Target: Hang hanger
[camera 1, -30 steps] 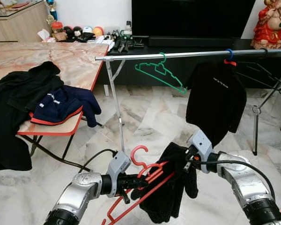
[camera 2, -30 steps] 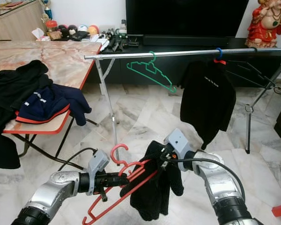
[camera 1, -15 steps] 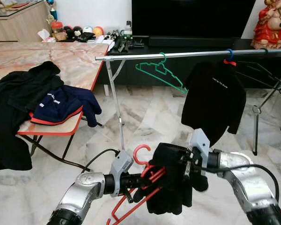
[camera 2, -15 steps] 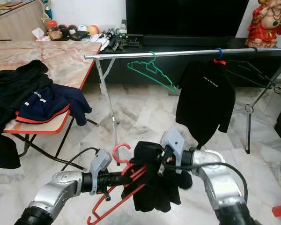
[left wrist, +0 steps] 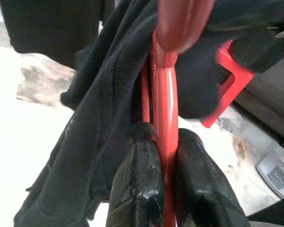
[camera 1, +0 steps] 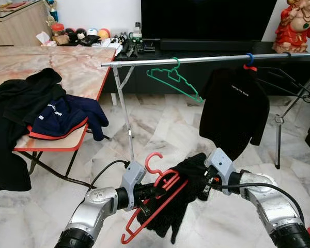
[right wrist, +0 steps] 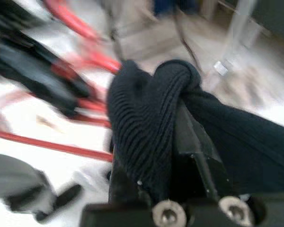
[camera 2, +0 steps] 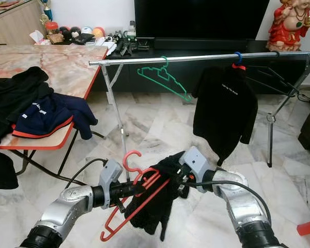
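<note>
Marble floor (camera 1: 165,129), with a silver clothes rail (camera 1: 196,59) running across the room before a dark TV cabinet; a marble-topped counter (camera 1: 57,67) with red edging stands to the robot's left. On the rail hang an empty green hanger (camera 1: 173,80) and, further right, a black shirt (camera 1: 235,111). A black garment and a navy jacket (camera 1: 62,116) lie on the counter's near end.

Change from half a second ago: the black knit garment (camera 1: 183,194), then bunched in a thick mass between the two arms, now hangs looser and longer below the hanger. The right hand (camera 1: 209,183) has stayed in about the same place, and the red hanger's lower bar is more exposed.

The red hanger (camera 1: 155,199) is plastic, hook uppermost, its body tilted so the long bar slants down toward the robot's left. The black knit garment is draped over its right portion and trails beneath.

The left hand (left wrist: 156,189) is closed on the red hanger; the wrist view shows both black fingers (left wrist: 137,189) pressed against the hanger's red stem. The hanger extends from this hand toward the right hand, low in front of the robot and well below the rail. The right hand is clamped on a fold of the black knit garment (right wrist: 146,127), just beside the hanger's upper end.
</note>
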### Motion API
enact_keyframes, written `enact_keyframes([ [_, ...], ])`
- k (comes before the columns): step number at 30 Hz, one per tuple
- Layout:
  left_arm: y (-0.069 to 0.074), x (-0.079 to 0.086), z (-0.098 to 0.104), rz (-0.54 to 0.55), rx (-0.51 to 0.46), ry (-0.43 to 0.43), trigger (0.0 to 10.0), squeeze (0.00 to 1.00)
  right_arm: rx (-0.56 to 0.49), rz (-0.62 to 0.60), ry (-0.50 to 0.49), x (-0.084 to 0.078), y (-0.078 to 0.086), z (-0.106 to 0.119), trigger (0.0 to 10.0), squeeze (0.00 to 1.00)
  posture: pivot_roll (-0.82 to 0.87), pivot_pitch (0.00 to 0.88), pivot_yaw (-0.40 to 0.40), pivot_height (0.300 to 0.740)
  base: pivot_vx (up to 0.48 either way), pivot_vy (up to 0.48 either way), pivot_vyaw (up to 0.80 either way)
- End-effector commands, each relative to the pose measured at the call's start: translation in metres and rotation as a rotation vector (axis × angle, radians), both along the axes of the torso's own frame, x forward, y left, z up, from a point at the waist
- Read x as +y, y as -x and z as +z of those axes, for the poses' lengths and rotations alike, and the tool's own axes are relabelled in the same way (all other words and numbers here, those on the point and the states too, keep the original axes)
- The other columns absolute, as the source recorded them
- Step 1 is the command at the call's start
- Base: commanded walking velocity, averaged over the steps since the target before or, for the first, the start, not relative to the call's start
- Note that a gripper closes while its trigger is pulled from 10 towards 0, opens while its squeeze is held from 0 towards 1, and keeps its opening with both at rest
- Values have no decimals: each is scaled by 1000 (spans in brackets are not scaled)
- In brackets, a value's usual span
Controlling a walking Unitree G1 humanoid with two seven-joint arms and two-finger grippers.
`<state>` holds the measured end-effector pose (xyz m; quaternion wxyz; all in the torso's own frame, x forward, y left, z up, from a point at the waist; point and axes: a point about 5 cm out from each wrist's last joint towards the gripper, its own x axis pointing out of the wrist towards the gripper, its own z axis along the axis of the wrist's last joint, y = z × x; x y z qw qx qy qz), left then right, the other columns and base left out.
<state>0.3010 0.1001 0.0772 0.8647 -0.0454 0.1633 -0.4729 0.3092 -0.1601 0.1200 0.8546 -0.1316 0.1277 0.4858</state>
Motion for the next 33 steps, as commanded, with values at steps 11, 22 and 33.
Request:
enact_keyframes([
  [11,-12,-1,9,92,-70,16,10000,0,-14,27,27,8,0,0,10000,0,1,55,0,740,0,0,0],
  [22,-21,4,16,219,-126,74,10000,0,20,75,23,17,9,-5,10000,1000,1,51,-1,740,0,0,0],
  [33,-23,2,18,246,-143,103,10000,0,74,65,36,15,22,-18,10000,1000,-6,42,-4,740,0,0,0],
])
